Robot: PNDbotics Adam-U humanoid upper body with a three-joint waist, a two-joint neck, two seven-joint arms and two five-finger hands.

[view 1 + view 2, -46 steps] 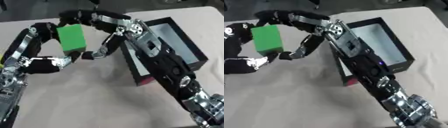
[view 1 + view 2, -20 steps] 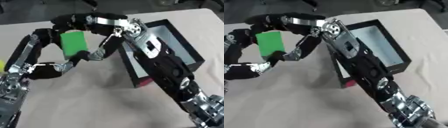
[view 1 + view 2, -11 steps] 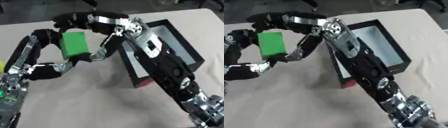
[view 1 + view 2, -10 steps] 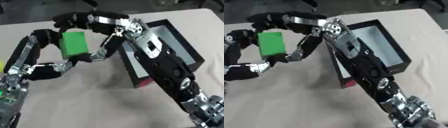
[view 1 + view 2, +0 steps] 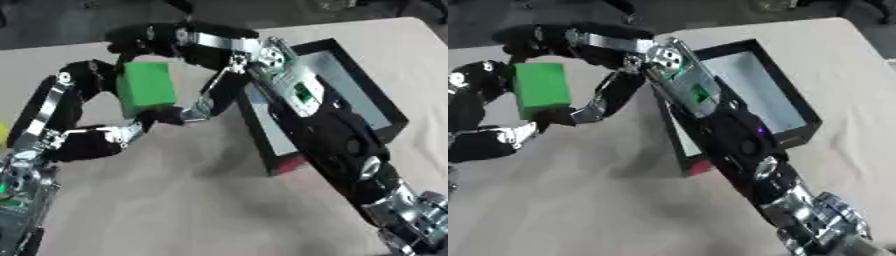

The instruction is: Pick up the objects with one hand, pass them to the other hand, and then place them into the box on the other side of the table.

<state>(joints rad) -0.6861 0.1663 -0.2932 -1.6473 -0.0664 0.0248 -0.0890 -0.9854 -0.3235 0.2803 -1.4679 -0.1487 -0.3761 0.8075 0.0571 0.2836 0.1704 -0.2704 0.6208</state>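
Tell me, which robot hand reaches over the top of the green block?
The right robot hand. It arches over the green block from above, while the left robot hand sits under it.

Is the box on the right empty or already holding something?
Empty as far as visible: the box shows bare pale floor; the right arm hides a strip across its middle.

block [image 5: 146, 88]: held above the surface [image 5: 192, 200], left of centre, between our two hands
box [image 5: 756, 96]: on the surface, right of the block, under our right arm
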